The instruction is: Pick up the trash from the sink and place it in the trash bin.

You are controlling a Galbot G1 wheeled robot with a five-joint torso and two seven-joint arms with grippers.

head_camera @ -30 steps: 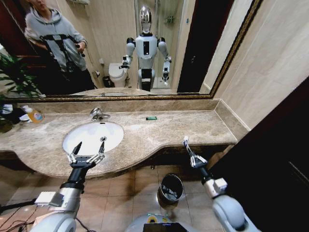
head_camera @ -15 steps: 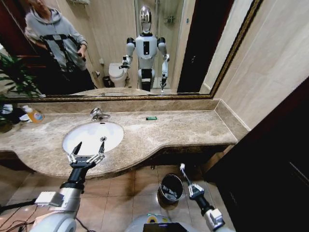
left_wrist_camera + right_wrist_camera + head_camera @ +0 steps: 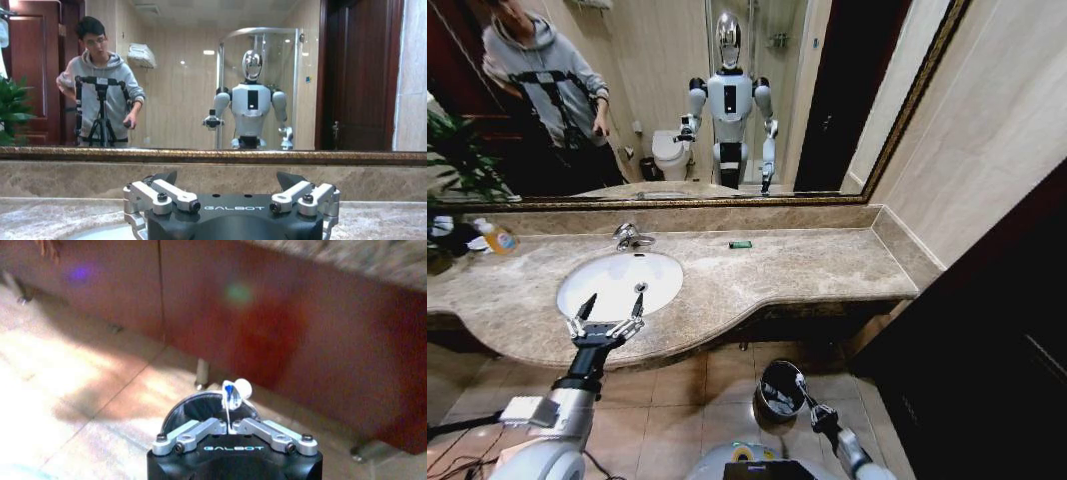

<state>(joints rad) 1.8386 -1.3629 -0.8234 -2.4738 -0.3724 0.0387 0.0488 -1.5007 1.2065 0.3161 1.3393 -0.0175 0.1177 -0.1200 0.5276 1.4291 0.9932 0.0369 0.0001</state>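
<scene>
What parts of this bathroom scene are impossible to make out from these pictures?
- Trash bin contents: dark inside in the head view; in the right wrist view the right gripper and its white tube cover it.
- Sink basin: in the left wrist view the left gripper hides it.
- Green packet: too small to read.

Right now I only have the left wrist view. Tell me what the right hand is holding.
Observer: The right hand is shut on a small white tube with a blue end.
Operator: Give me its position against the trash bin.
Observer: In the head view it is down near the floor, at the rim of the trash bin. In the right wrist view the tube appears to be over the bin's opening.
Operator: Report any trash lying outside the sink.
Observer: A small flat green packet lies on the marble counter, to the right of the tap and outside the sink.
</scene>
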